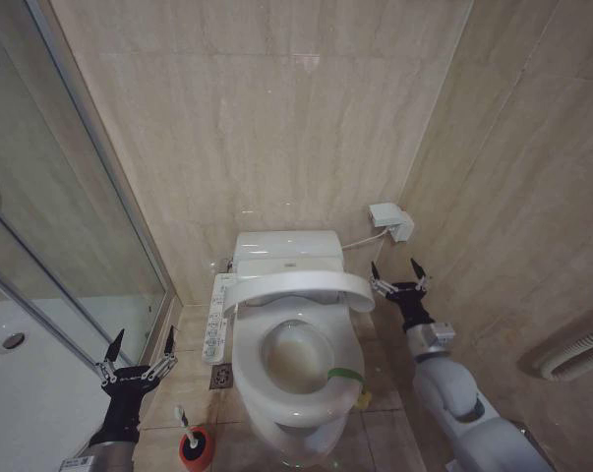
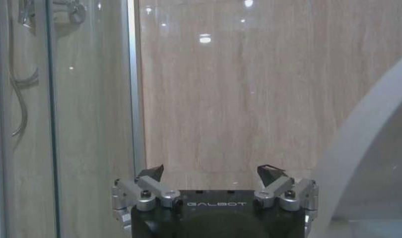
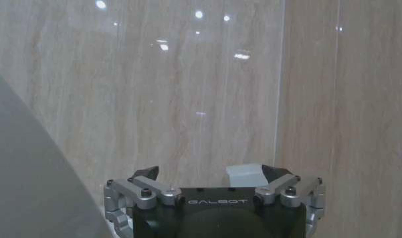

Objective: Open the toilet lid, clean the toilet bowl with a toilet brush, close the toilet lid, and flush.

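The toilet lid (image 1: 298, 288) is standing raised over the stained toilet bowl (image 1: 298, 356). The right gripper (image 1: 397, 274) is hovering just beside its edge, fingers apart. The left gripper (image 1: 139, 349) is hanging spread above the toilet brush (image 1: 194, 441) on the floor.

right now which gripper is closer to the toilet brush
Left. The left gripper hangs open just above the toilet brush; the right gripper is open beside the raised toilet lid.
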Robot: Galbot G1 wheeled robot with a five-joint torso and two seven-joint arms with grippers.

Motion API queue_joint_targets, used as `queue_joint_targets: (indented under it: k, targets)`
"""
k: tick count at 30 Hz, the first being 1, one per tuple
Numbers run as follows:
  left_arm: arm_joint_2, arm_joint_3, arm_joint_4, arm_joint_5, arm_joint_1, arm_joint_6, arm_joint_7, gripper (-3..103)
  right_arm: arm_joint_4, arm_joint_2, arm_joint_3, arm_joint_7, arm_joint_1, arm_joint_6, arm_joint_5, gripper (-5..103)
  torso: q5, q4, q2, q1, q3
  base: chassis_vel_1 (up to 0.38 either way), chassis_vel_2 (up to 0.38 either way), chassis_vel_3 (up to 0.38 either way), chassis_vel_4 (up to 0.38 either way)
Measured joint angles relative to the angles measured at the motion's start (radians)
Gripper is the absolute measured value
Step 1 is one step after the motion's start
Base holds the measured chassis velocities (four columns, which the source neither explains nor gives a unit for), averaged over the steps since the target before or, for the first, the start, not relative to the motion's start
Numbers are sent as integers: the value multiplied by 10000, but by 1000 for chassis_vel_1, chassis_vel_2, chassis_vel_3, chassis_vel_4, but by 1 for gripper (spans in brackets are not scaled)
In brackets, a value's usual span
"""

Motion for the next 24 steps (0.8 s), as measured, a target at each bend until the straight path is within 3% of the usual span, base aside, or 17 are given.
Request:
queue_joint_targets:
  k: [13, 19, 24]
  targets:
    - [0, 0, 0, 0, 0, 0, 0, 96, 434, 978, 345, 400, -923, 81, -838, 100, 0, 0, 0, 0, 1, 0, 0, 0, 0]
    - [0, 0, 0, 0, 0, 0, 0, 96, 761, 1115, 509, 530, -1245, 139, -1014, 100, 0, 1, 0, 2, 1, 0, 0, 0, 0]
    - [0, 0, 0, 0, 0, 0, 0, 96, 1383, 1296, 691, 704, -1558, -191, -935, 100, 0, 1, 0, 2, 1, 0, 0, 0, 0]
